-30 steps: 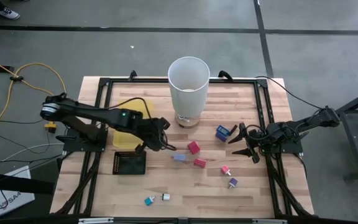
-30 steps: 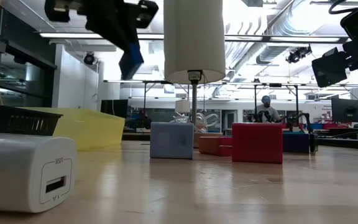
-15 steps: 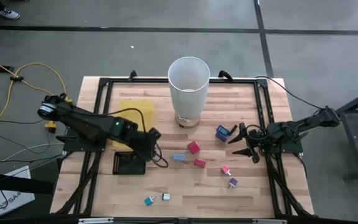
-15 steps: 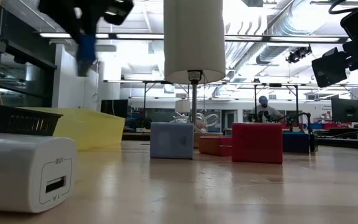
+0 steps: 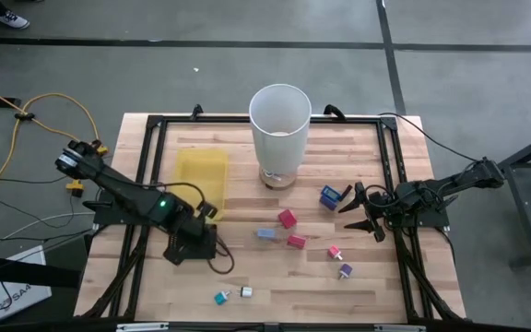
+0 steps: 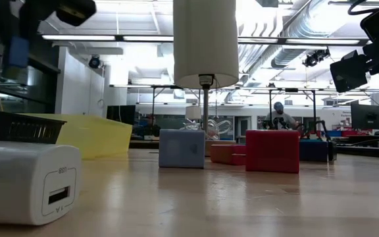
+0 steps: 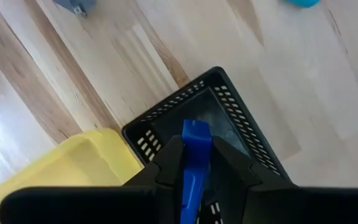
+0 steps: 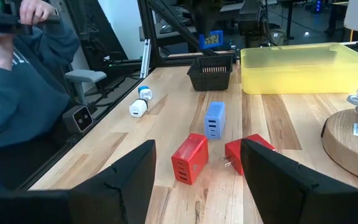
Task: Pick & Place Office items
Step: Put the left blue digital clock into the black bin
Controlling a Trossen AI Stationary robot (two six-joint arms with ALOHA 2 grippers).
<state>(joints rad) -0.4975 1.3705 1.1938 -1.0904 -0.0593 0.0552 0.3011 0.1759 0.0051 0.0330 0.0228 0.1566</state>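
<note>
Office items lie scattered across the middle of the wooden table (image 5: pixel 312 277); one, a blue piece (image 7: pixel 195 163), is off the table, pinched edge-on between the fingers of the left gripper (image 7: pixel 194 171) directly above the black mesh tray (image 7: pixel 241 118) at the left near side. The piece looks hard, light and thin, likely plastic; the grip across its flat faces appears sound, and a short drop should not harm it.

Items on the table: a light blue block (image 5: pixel 265 234), two red blocks (image 5: pixel 287 219) (image 5: pixel 296 242), a dark blue item (image 5: pixel 330 195), a pink piece (image 5: pixel 336 252), a purple piece (image 5: pixel 344 271), a teal piece (image 5: pixel 220 297) and a white charger (image 5: pixel 245 292). All look rigid, small and boxy, with smooth sides that may slip; taking each across its two parallel flat faces seems best. The smallest offer little to grip.

Surroundings: a yellow tray (image 5: pixel 200 171) touches the far side of the black tray, so release must be kept within the mesh walls. A lamp with a tall white shade (image 5: pixel 280 129) stands at the far centre, clear of the work.

The right gripper (image 5: pixel 360 209) waits at the right side near the dark blue item, fingers spread wide and holding nothing. A person (image 8: pixel 23 81) sits beyond the table edge, seen in the right wrist view.
</note>
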